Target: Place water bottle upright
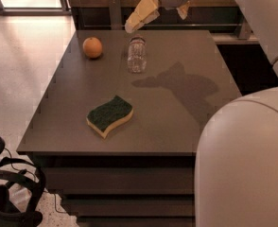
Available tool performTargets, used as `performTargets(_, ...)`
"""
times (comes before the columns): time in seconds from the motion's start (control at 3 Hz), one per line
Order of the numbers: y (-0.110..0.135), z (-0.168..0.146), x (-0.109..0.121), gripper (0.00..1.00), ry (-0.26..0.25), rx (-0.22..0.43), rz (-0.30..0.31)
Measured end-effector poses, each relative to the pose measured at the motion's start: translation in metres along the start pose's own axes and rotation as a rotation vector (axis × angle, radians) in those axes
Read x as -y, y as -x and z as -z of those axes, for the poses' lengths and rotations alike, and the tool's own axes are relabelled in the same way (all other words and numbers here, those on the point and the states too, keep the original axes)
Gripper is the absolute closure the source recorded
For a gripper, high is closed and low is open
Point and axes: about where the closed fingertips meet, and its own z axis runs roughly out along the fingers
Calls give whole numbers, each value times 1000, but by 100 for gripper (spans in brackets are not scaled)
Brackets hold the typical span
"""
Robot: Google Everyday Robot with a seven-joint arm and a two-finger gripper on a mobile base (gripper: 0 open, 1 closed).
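The water bottle (136, 56) is clear with a ribbed body. It looks to be lying on its side on the dark table (177, 122), near the far edge, with one end toward me. My gripper (156, 21) hangs above and just behind the bottle at the top of the camera view. Its cream fingers (141, 14) are spread apart and hold nothing. The tip of the left finger is right over the bottle's far end and does not touch it.
An orange (92, 47) sits to the left of the bottle. A green and yellow sponge (109, 116) lies in the front middle of the table. My arm's pale body (245, 160) fills the lower right. A black object (9, 193) stands on the floor at the lower left.
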Motion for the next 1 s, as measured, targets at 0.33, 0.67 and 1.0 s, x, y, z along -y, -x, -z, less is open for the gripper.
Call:
performTargets(0.33,9,-19,-10,0,-10,-27,-63)
performTargets(0.67,13,-32,-15,0,-28,-46,-92)
performTargets(1.0,25,-53,-16,0,-39,-74,-97)
